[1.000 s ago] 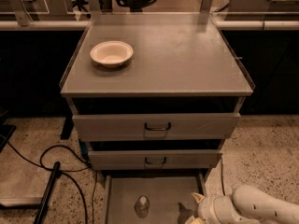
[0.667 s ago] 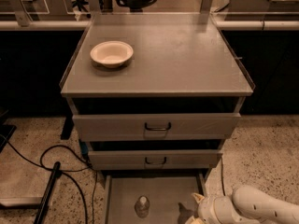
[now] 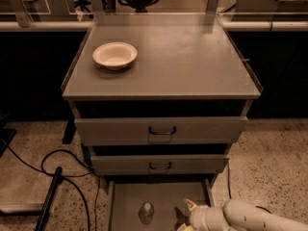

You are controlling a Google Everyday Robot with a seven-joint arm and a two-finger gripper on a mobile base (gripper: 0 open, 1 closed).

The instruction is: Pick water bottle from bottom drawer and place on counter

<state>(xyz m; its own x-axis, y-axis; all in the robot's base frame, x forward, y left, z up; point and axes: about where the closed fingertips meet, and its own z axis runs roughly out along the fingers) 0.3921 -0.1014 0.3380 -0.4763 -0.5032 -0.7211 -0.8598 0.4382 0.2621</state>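
Observation:
The water bottle [image 3: 146, 212] stands upright on the floor of the open bottom drawer [image 3: 126, 196], left of its middle. My gripper [image 3: 186, 216] reaches in from the lower right and sits low over the drawer, a short way right of the bottle and not touching it. Its cream fingertips [image 3: 189, 205] stand apart with nothing between them. The grey counter [image 3: 192, 57] above is the cabinet's top, with only a bowl on its left part.
A cream round bowl [image 3: 114, 55] sits on the counter's left. Two shut drawers with dark handles [image 3: 162, 130] are above the open one. Black cables [image 3: 57, 177] lie on the speckled floor to the left. My white arm [image 3: 260, 218] fills the lower right corner.
My gripper has edged a little to the left, closer to the bottle. The bottle and the drawers have not moved.

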